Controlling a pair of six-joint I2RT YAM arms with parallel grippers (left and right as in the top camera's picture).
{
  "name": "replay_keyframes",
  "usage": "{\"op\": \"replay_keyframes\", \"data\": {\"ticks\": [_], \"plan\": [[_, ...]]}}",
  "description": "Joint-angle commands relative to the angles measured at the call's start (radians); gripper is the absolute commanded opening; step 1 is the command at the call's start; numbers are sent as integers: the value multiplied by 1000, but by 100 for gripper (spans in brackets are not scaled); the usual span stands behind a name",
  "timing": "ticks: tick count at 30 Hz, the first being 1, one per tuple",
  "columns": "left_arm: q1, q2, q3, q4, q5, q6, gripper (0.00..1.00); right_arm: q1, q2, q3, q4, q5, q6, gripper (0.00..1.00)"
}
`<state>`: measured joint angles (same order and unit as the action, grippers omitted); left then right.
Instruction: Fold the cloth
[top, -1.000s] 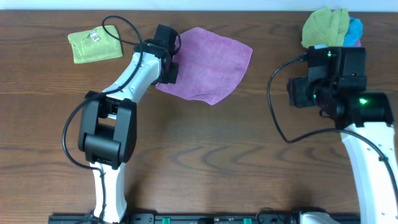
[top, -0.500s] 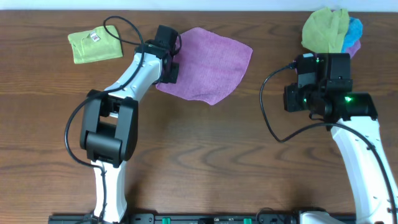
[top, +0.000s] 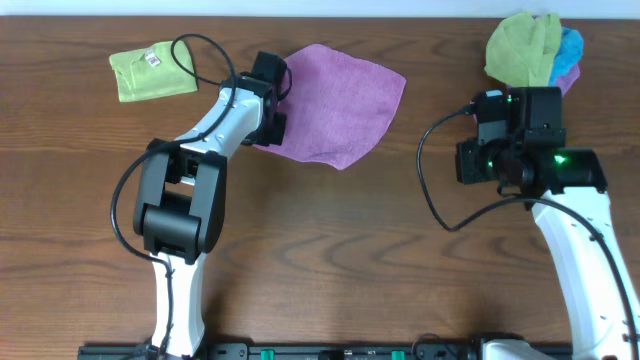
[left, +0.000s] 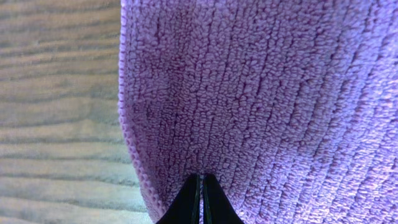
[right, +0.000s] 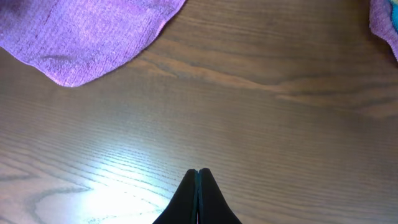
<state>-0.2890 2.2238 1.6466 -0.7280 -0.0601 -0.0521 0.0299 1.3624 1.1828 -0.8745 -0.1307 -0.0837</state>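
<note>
The mauve-purple cloth lies spread out at the back middle of the table, turned like a diamond. My left gripper is at its left edge. In the left wrist view the cloth fills most of the frame, and the left gripper is shut on it, a thin fold of fabric pinched between the tips just inside the hem. My right gripper hovers over bare wood to the right of the cloth, shut on nothing. In the overhead view its fingers are hidden under the wrist.
A folded lime-green cloth with a white tag lies at the back left. A heap of cloths sits at the back right: lime-green, bright blue and a purple bit. The table is dark wood.
My right arm shifted left and its jaws closed early in the second, then held still. My left gripper, still shut on the cloth's left edge, sank slightly toward the table.
</note>
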Motion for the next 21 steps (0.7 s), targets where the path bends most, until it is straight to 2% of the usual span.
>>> {"op": "replay_keyframes", "data": {"ticks": [1,10,21], "plan": [[7,28,-19,-51,-10,-39,6,-5,-5,0,-10,27,0,2],[-14,27,-24,-249,21,-110,6,-10,-23,0,-43,81,0,2],[-175,23,-24,-371,-16,-201,6,-82,-172,0,-90,101,1,2]]}}
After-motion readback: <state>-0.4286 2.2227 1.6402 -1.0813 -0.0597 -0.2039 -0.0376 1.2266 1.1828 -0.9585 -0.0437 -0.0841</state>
